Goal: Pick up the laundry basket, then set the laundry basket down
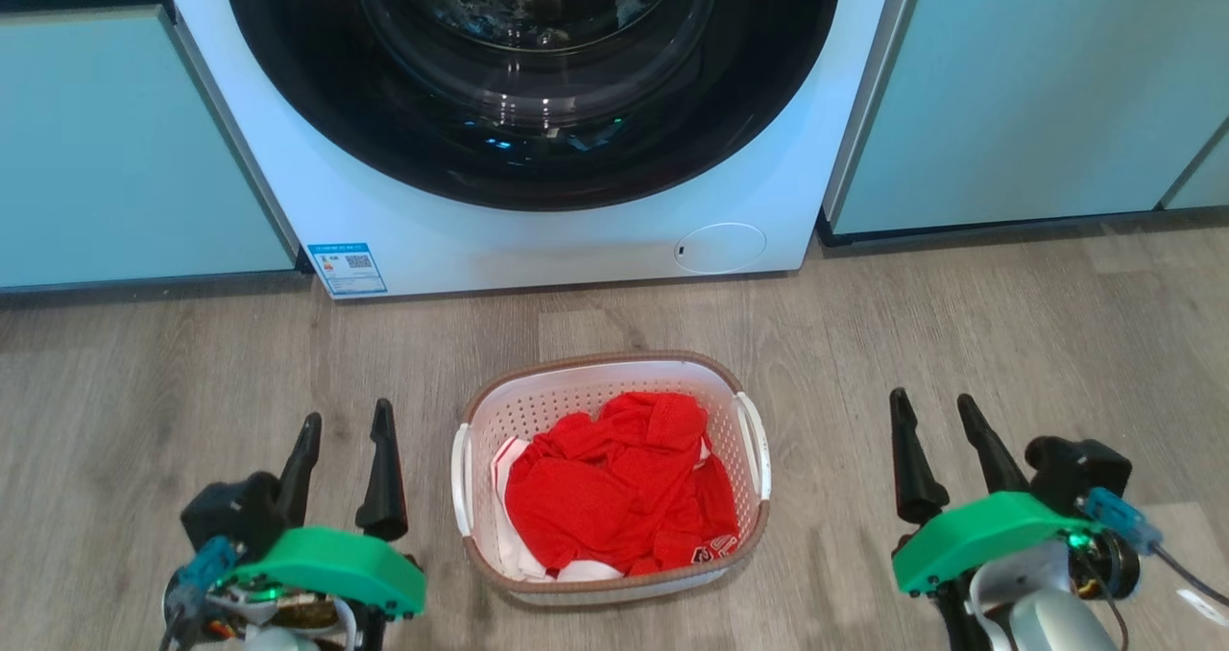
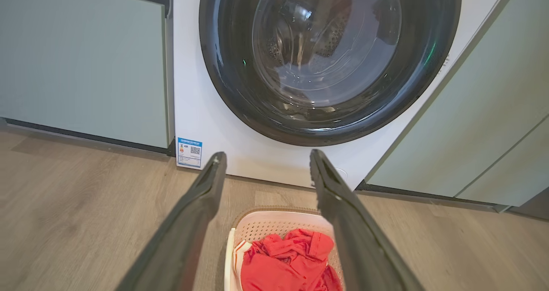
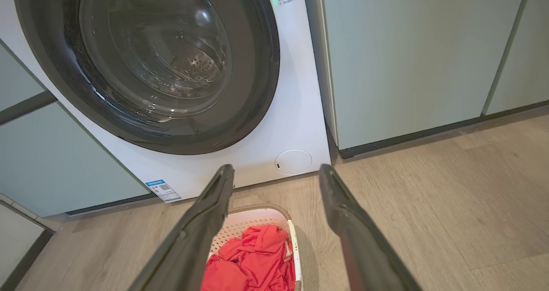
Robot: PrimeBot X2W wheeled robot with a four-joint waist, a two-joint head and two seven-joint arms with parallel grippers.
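Laundry basket [image 1: 557, 406] on the floor [image 1: 960, 325] before the washing machine [image 1: 576, 238], clothes [image 1: 614, 488] in it; left hand [image 1: 347, 414] beside it on its left, right hand [image 1: 931, 399] farther off on its right

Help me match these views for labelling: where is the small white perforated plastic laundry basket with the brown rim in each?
Head view: white perforated laundry basket, bottom centre.
Left wrist view: laundry basket at bottom edge, about centre, cut off.
Right wrist view: laundry basket at bottom edge, left of centre, cut off.
Shared landmark: blue rectangular sticker on the white washing machine, lower corner.
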